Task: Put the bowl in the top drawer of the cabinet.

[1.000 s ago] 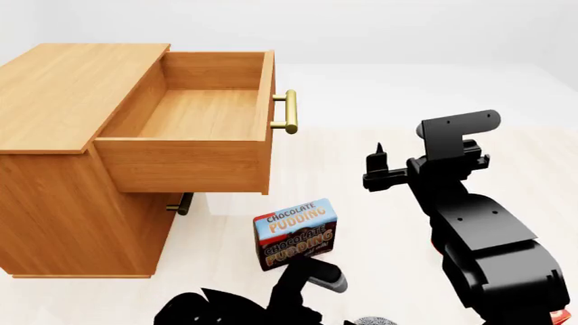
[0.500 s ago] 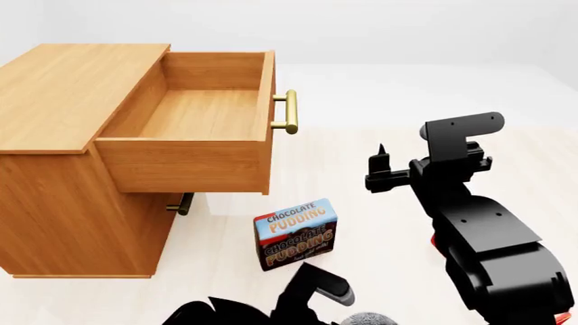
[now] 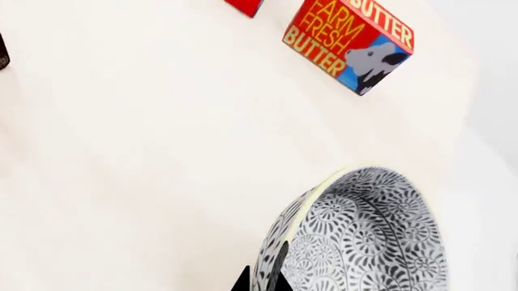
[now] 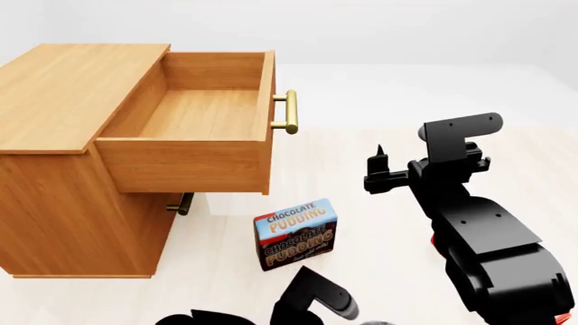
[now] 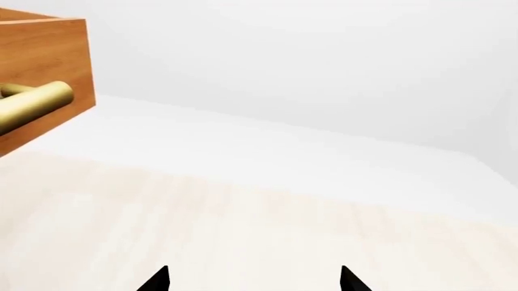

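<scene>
In the left wrist view the bowl (image 3: 364, 236), white with a fine grey lacy pattern, is tilted above the pale floor. My left gripper (image 3: 263, 282) is shut on its rim, one fingertip outside the wall and one inside. In the head view the bowl is almost hidden below the frame, and both arms show. The orange-brown cabinet (image 4: 63, 88) stands at the left. Its top drawer (image 4: 189, 115) is pulled out and nothing lies in it. My right gripper (image 4: 380, 166) (image 5: 253, 280) hangs open to the right of the drawer's brass handle (image 4: 285, 112), holding nothing.
A chocolate pudding box (image 4: 296, 233) stands on the floor below the open drawer's front. The lower drawer's handle (image 4: 181, 203) shows under the open drawer. A red butter box (image 3: 348, 45) and another red box corner (image 3: 245, 6) lie beyond the bowl.
My left arm has shifted a little at the bottom edge of the head view, and the bowl's grey edge seen there earlier has almost dropped out of that view. The right arm has barely moved.
</scene>
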Controlling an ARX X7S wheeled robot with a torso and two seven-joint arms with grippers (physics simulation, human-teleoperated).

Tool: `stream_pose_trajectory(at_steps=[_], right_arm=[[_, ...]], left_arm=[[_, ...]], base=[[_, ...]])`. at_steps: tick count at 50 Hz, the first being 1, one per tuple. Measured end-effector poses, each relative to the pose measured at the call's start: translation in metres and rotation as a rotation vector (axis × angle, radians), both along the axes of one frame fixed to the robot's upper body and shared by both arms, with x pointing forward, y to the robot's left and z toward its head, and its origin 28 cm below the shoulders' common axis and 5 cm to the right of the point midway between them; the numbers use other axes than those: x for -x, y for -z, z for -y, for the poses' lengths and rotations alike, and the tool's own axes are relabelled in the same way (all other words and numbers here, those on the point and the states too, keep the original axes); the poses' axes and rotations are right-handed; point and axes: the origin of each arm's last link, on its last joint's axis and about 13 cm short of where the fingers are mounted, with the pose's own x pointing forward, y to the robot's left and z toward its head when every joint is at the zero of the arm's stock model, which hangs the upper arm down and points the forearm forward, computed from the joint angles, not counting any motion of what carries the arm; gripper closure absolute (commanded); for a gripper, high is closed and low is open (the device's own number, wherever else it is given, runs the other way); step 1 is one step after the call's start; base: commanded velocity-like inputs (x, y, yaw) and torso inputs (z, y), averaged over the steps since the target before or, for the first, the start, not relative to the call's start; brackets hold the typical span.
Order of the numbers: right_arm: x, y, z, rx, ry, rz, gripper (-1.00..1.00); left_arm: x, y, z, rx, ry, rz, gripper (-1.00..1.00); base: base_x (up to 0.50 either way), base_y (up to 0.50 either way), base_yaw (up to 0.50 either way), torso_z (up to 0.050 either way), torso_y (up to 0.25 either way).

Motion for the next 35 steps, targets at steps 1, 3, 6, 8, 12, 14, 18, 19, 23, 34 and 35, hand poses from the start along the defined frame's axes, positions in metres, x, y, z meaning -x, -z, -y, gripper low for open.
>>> stream_pose_trajectory(at_steps=[1, 3, 6, 8, 12, 14, 18, 19, 23, 34, 35], right_arm=[[0.000, 0.000, 0.000, 0.000, 0.000, 0.000, -1.00], [0.000, 0.000, 0.000, -0.001, -0.001, 0.000, -1.00], [0.001, -0.001, 0.000, -0.002, 0.000, 0.000, -1.00], [0.001, -0.001, 0.001, -0.003, 0.000, 0.001, -1.00], [0.002, -0.002, 0.002, -0.004, 0.002, 0.002, -1.00], [0.003, -0.002, 0.002, -0.005, 0.003, 0.003, -1.00], [0.004, -0.004, 0.003, -0.006, 0.004, 0.005, -1.00], [0.004, -0.004, 0.003, -0.006, 0.005, 0.005, -1.00], [0.006, -0.005, 0.004, -0.006, 0.006, 0.007, -1.00], [0.007, -0.006, 0.006, -0.010, 0.011, 0.011, -1.00], [0.007, -0.006, 0.006, -0.010, 0.011, 0.011, -1.00]], left_arm=[[0.001, -0.002, -0.001, 0.006, -0.001, 0.004, 1.00], [0.002, -0.005, -0.002, 0.019, -0.004, 0.013, 1.00], [0.003, -0.011, -0.005, 0.039, -0.011, 0.026, 1.00], [0.003, -0.015, -0.007, 0.054, -0.017, 0.035, 1.00], [0.003, -0.022, -0.013, 0.082, -0.034, 0.055, 1.00], [0.003, -0.026, -0.017, 0.095, -0.044, 0.066, 1.00], [0.001, -0.032, -0.024, 0.117, -0.065, 0.088, 1.00], [0.000, -0.033, -0.025, 0.121, -0.070, 0.095, 1.00], [-0.002, -0.038, -0.032, 0.136, -0.092, 0.126, 1.00], [-0.007, -0.051, -0.051, 0.164, -0.154, 0.206, 1.00], [-0.007, -0.052, -0.052, 0.168, -0.159, 0.213, 1.00]], base=[[0.00, 0.00, 0.00, 0.000, 0.000], [0.00, 0.00, 0.00, 0.000, 0.000], [0.00, 0.00, 0.00, 0.000, 0.000], [0.00, 0.00, 0.00, 0.000, 0.000], [0.00, 0.00, 0.00, 0.000, 0.000], [0.00, 0.00, 0.00, 0.000, 0.000], [0.00, 0.00, 0.00, 0.000, 0.000], [0.00, 0.00, 0.00, 0.000, 0.000], [0.00, 0.00, 0.00, 0.000, 0.000], [0.00, 0.00, 0.00, 0.000, 0.000], [0.00, 0.00, 0.00, 0.000, 0.000]])
